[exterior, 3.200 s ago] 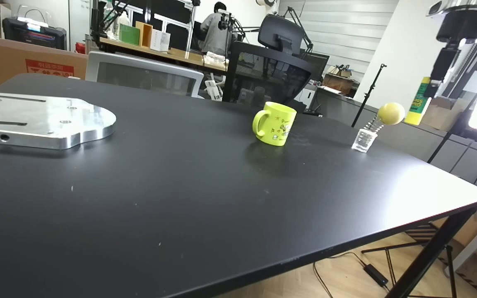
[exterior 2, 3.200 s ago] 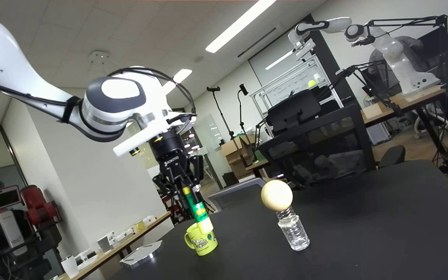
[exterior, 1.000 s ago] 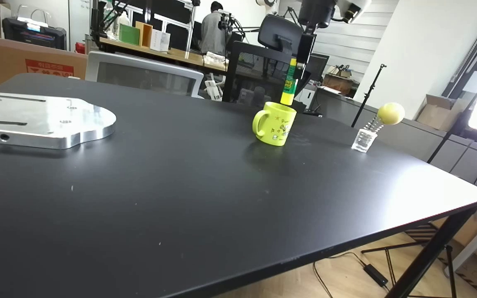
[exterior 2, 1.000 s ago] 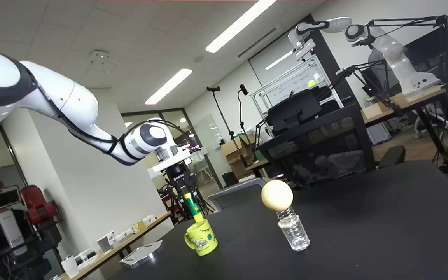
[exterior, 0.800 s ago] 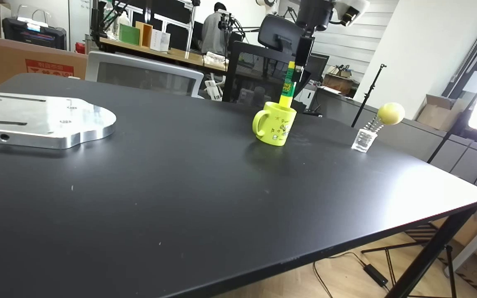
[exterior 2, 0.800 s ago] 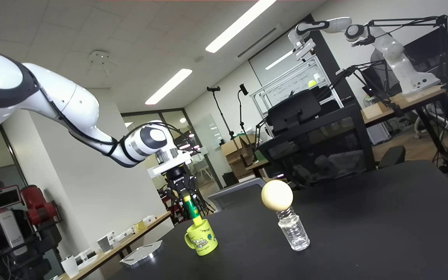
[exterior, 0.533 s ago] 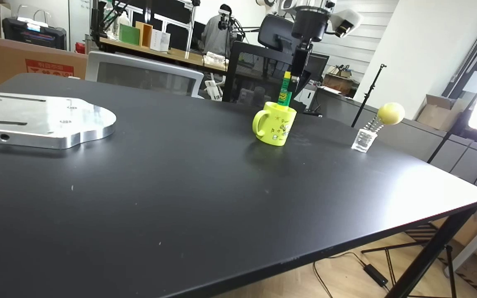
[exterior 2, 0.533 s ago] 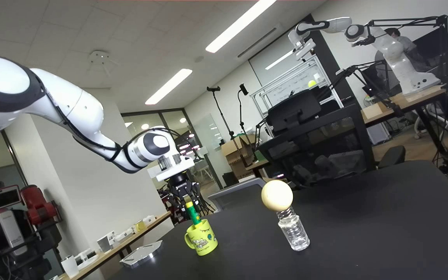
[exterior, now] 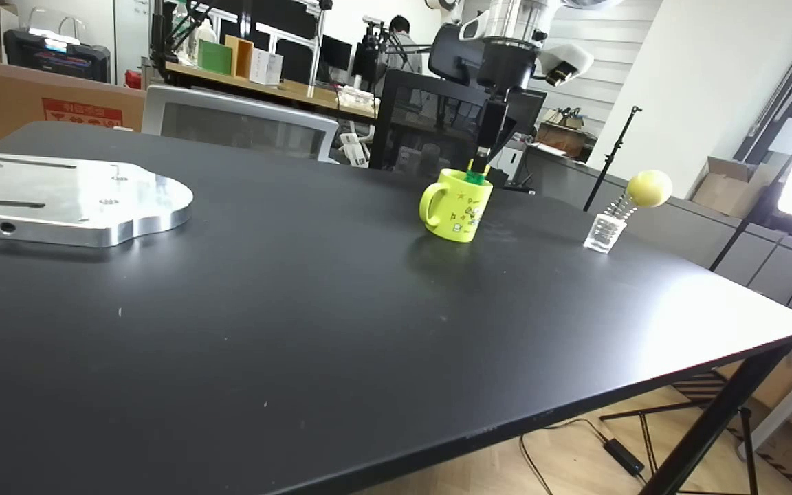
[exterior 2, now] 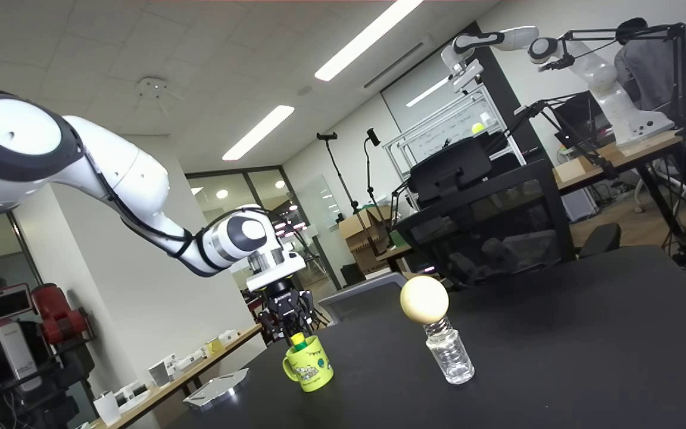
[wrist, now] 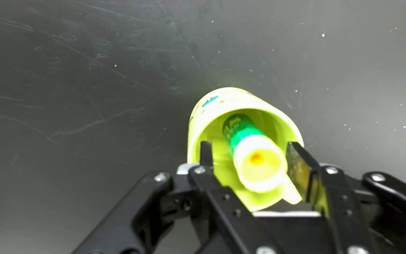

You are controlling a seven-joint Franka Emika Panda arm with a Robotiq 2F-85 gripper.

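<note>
Green glue stick (wrist: 247,139) leans inside lime mug (exterior: 456,210), yellow end up; mug wall probably props it. My gripper (wrist: 250,153) stands spread around stick's upper end, gap visible beside it, gripping nothing. Mug sits upright on dark bench (exterior: 265,330). Well apart, I see pale ball (exterior 2: 424,300) perched on clear bottle (exterior 2: 453,357), coiled spring apparently serving as seat. Metal plate (exterior: 59,199) lies flat, farther off.

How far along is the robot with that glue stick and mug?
Looks done: the glue stick is inside the mug, its yellow end poking out. In hand: the release, apparently; the end effector stands open, with a gap beside the glue stick. Left, probably: backing away, as it hangs right by the mug.
</note>
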